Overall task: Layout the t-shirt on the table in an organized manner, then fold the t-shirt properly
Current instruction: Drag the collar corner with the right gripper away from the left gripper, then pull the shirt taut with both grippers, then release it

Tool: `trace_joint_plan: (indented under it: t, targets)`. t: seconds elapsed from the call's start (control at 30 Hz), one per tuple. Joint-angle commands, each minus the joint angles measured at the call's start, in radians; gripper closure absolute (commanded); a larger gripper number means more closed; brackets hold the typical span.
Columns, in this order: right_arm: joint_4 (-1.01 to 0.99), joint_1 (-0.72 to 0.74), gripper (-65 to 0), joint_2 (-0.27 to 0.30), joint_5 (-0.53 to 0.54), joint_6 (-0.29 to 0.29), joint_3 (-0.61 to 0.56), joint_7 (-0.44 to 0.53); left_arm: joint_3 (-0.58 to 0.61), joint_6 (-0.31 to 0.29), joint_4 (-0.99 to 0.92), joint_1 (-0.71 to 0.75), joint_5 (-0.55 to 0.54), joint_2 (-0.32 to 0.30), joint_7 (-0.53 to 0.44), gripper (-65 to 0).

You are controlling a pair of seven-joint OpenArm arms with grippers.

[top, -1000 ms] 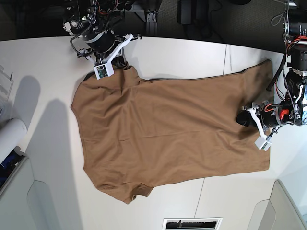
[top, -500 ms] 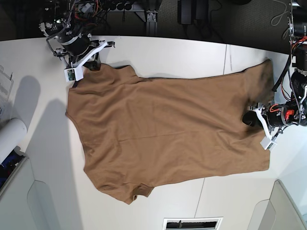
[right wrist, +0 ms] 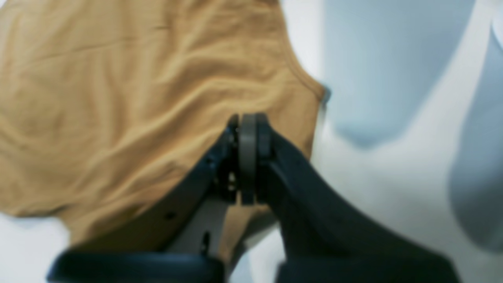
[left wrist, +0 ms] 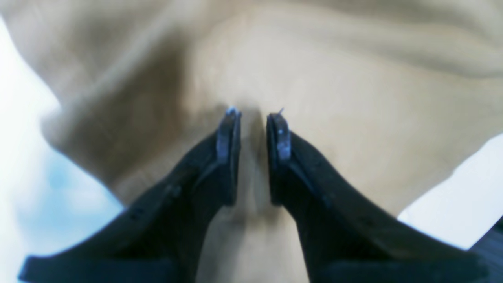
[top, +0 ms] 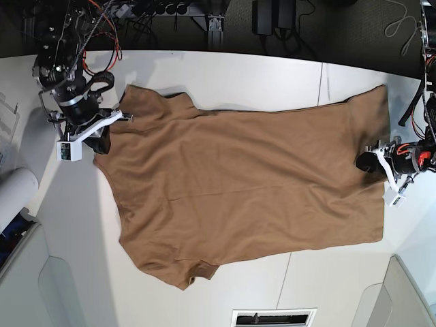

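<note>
Between the two hands, the t-shirt (top: 238, 184) lay spread nearly flat on the desk (top: 259, 75). The cloth appeared light, soft and limp, likely to sag and crease unless held at two points; hems, shoulder seams and corners looked the soundest places to grip. The right hand (right wrist: 247, 129) was clenched fully, with a fold of the shirt's edge pinched at its fingertips. The left hand (left wrist: 253, 118) was grasping the fabric, a thin ridge of cloth standing in the narrow gap. The base view gave the whole outline, including the rumpled sleeve nearest the camera. Only the wrist views showed the cloth at the fingertips (left wrist: 230, 133), though both were blurred.
</note>
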Motion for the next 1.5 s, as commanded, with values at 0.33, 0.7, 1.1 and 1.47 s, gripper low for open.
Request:
trace_joint_plan:
  t: [0.33,0.7,1.1,1.47]
  targets:
    - [-0.297,0.179,0.0,0.047,-0.045,0.006,0.002,0.02,-0.008,-0.012,0.011,0.153,0.094,-0.022,-0.1,-14.9]
    - [-0.296,0.066,0.0,0.15,-0.023,0.006,0.003,0.007,-0.008,-0.012,0.012,0.158,0.1,-0.023,-0.088,-14.9]
    - [-0.244,0.054,0.0,0.149,0.091,0.012,0.106,-0.061,-0.008,-0.012,0.013,0.159,0.057,-0.037,-0.023,-14.9]
    - [-0.185,0.055,0.0,0.149,0.135,0.039,0.141,-0.087,-0.008,-0.012,0.153,0.159,-0.159,-0.11,0.081,-14.9]
